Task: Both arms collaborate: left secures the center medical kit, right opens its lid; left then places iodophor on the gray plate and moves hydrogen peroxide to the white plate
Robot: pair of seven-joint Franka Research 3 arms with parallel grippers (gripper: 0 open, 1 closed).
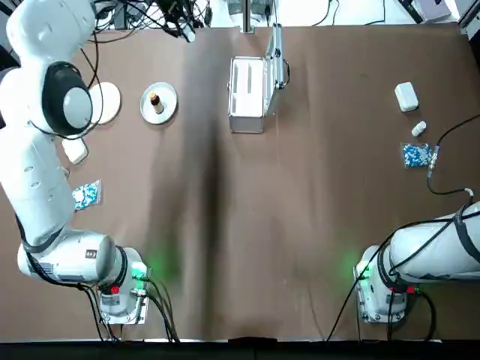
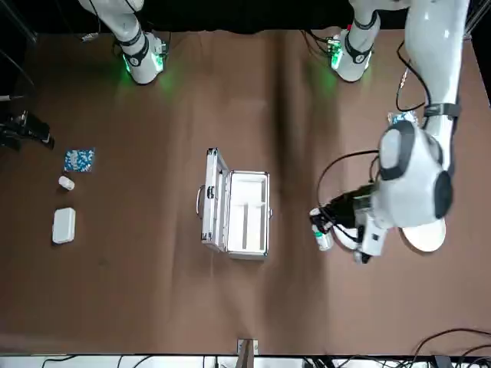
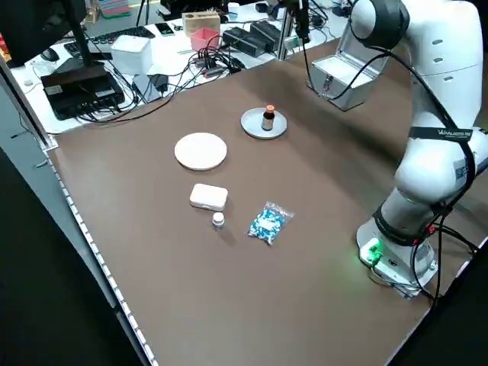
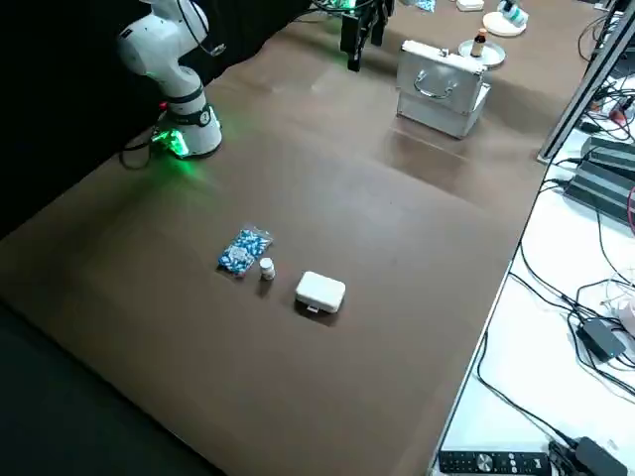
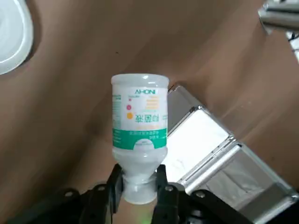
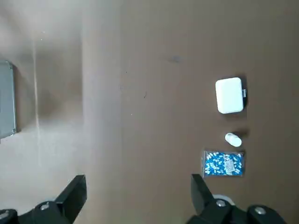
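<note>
Left gripper (image 5: pixel 138 186) clamped on hydrogen peroxide (image 5: pixel 139 135) only by its cap: could swing or slip loose short of white plate (image 3: pixel 200 150).

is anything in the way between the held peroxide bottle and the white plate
Only the gray plate carrying the iodophor sits on the table between the case and the white plate. The left hand holds the hydrogen peroxide lifted, so it can likely pass above them.
</note>
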